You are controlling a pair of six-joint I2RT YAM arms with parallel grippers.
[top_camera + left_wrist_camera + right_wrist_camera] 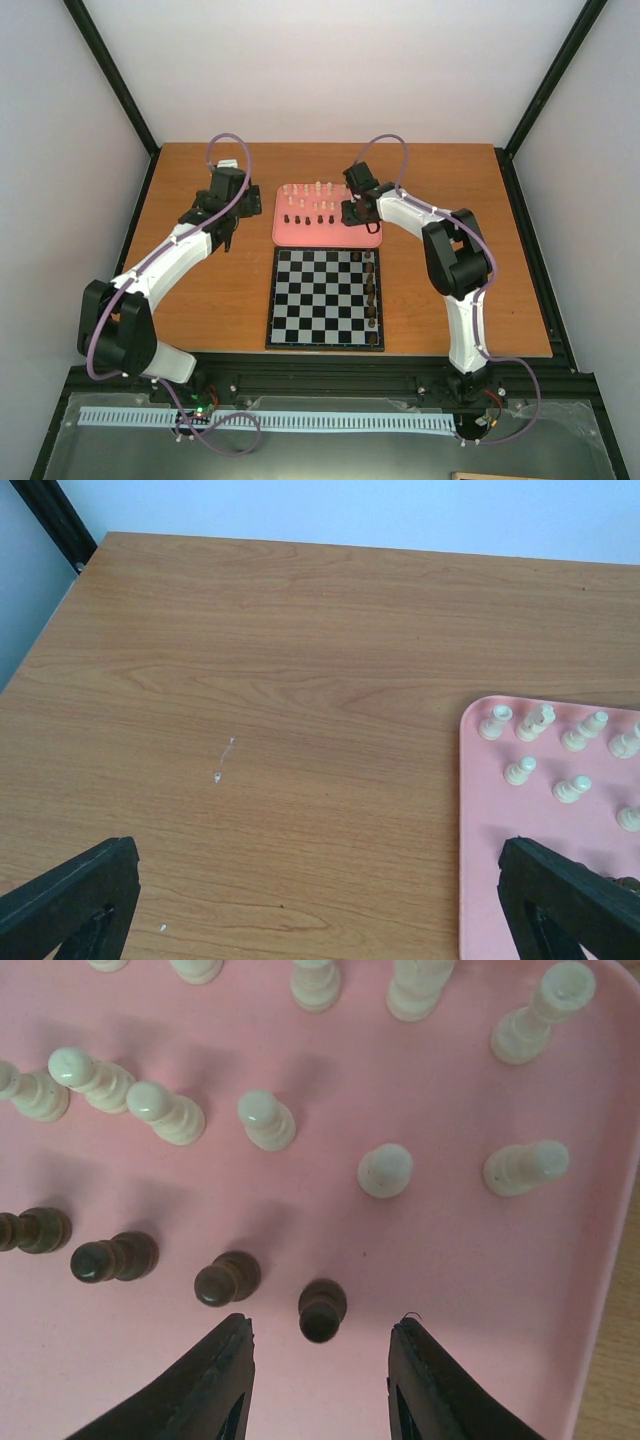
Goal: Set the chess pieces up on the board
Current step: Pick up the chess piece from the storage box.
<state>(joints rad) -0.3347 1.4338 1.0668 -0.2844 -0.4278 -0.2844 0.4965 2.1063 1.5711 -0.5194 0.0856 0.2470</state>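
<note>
The chessboard (pixel 322 297) lies at the table's front middle, with a column of dark pieces (pixel 372 292) along its right edge. Behind it the pink tray (pixel 285 236) holds cream pieces (pixel 318 188) at the back and dark pieces (pixel 305 219) in front. My right gripper (pixel 351 213) is open above the tray's right part; in the right wrist view (pixel 322 1345) a dark pawn (pixel 321 1310) stands just ahead of the gap between its fingers, untouched. My left gripper (pixel 228 238) is open and empty over bare table left of the tray (pixel 480 860).
The right wrist view shows more dark pawns (pixel 226 1278) to the left and cream pieces (pixel 385 1170) beyond. The tray's right rim (pixel 612 1260) is close by. Black frame rails (pixel 120 90) and white walls enclose the wooden table (pixel 200 300).
</note>
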